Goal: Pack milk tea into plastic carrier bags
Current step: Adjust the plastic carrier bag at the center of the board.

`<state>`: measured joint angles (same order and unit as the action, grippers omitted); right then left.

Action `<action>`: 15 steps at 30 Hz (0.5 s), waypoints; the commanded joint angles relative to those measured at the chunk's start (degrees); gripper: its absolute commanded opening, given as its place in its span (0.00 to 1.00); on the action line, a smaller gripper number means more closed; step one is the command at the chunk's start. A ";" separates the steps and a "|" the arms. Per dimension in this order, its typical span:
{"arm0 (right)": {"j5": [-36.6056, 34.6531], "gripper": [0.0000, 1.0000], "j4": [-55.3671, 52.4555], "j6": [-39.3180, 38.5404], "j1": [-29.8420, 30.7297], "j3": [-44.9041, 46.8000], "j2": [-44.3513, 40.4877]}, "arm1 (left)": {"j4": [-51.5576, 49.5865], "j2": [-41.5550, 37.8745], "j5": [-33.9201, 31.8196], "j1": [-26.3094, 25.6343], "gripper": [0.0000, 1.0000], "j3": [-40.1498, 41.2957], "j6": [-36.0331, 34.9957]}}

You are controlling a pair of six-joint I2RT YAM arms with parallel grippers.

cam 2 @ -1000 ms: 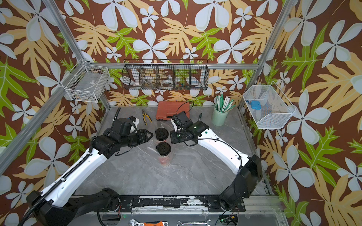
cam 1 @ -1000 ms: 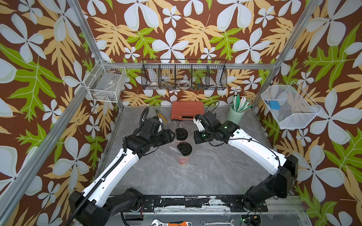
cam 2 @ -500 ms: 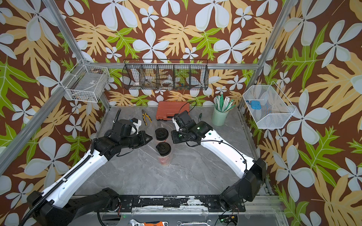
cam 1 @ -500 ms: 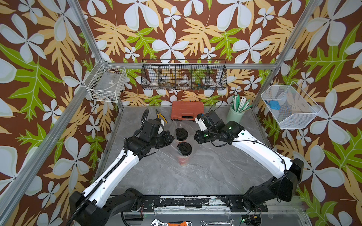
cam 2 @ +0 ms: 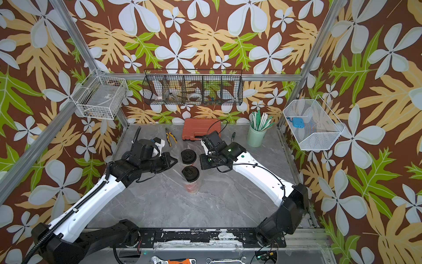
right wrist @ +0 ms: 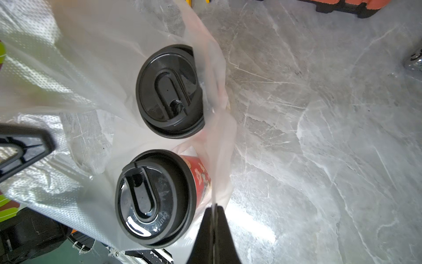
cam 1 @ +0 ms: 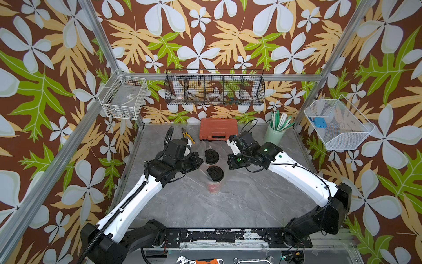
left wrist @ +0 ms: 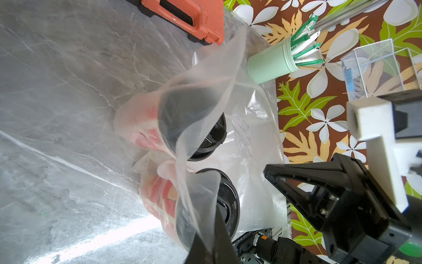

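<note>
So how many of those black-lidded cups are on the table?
2. The far cup stands nearer the orange case; the near cup stands right beside it, toward the robot's base; clear film drapes both. None appears hidden.

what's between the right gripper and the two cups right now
Only film: the right gripper is shut on a fold of clear carrier bag that stretches past the nearer cup and the farther cup. Nothing else visible lies between.

My left arm (cam 1: 137, 194) and right arm (cam 1: 301, 180): white long links, black joints and bases. Left carries a black ribbed hose (cam 1: 91, 240); right, a thin black cable (cam 1: 296, 165) and green lights (cam 1: 265, 150). Black, tapered: left gripper (left wrist: 213, 219), right gripper (right wrist: 213, 211).
</note>
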<state>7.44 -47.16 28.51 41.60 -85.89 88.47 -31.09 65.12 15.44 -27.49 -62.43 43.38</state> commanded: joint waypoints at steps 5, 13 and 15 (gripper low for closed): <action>-0.54 0.00 -0.02 0.58 0.05 -1.32 -2.14 | 1.82 1.94 1.05 0.06 0.00 -3.38 -0.79; -0.83 0.00 -0.40 1.67 0.49 -2.26 -5.53 | 0.64 6.48 0.91 0.06 0.00 -8.58 -3.58; -0.93 0.00 -0.22 1.65 0.49 -1.48 -5.59 | -1.20 7.36 -0.67 0.06 0.00 -9.34 -4.88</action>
<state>7.16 -47.18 29.56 42.00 -87.96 83.02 -30.94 71.75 16.69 -27.49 -70.83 41.15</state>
